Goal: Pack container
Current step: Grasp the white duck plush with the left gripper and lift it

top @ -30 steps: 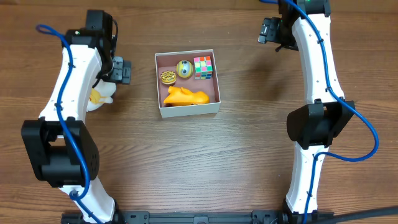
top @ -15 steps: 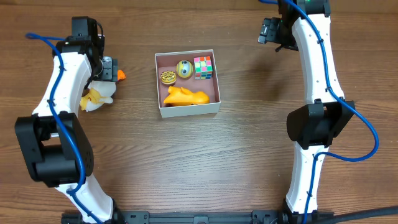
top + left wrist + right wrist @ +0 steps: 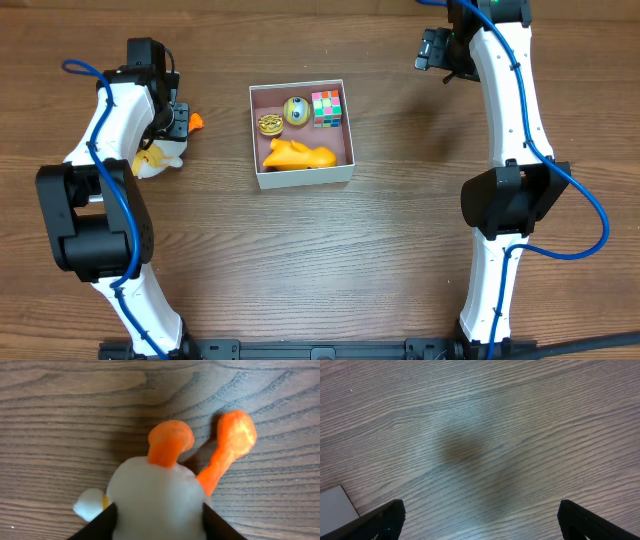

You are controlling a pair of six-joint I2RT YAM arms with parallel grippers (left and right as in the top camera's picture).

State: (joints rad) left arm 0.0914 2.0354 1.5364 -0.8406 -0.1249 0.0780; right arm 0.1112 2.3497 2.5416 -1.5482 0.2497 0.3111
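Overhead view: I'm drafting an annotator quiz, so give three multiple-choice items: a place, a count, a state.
1. Relative to the container, the white plush toy lies: A inside it; B left of it, on the table; C right of it.
2. Toys inside the container: A two; B six; C four.
3. The right hand is: A open and empty; B shut on a toy; C out of view.
Answers: B, it lies on wood outside the left wall; C, four show inside; A, its fingers stand wide apart, nothing between.

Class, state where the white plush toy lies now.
Overhead, the white plush toy lies left of the container, outside it, between the fingers of the left gripper.
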